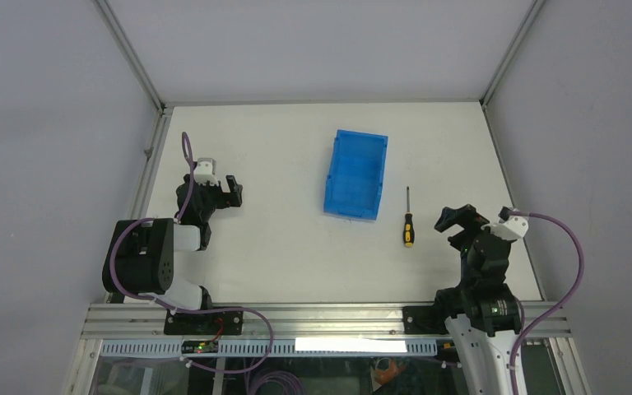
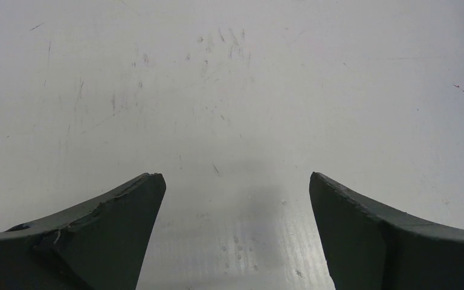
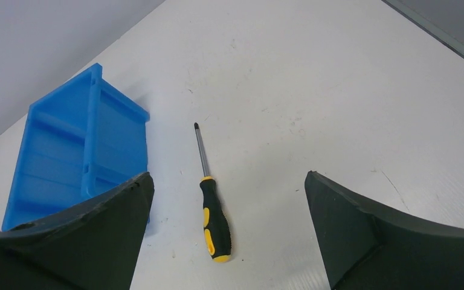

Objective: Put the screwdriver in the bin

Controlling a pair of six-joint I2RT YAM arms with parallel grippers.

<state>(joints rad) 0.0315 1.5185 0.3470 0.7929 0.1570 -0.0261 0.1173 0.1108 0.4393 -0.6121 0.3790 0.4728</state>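
The right gripper (image 3: 228,175), jaws spread to their widest and holding nothing, hangs near the screwdriver (image 3: 207,188). The tool lies flat on the white table (image 1: 280,247), handle toward the arm and tip pointing away. Just beside it, on its left, sits the blue bin (image 3: 66,145), apparently with nothing in it, though a finger hides its near corner in the wrist view. Well apart, the left gripper (image 2: 235,178) is also parted wide over scuffed tabletop, gripping nothing. No step is done yet: grasp, carry and drop are all still to come.
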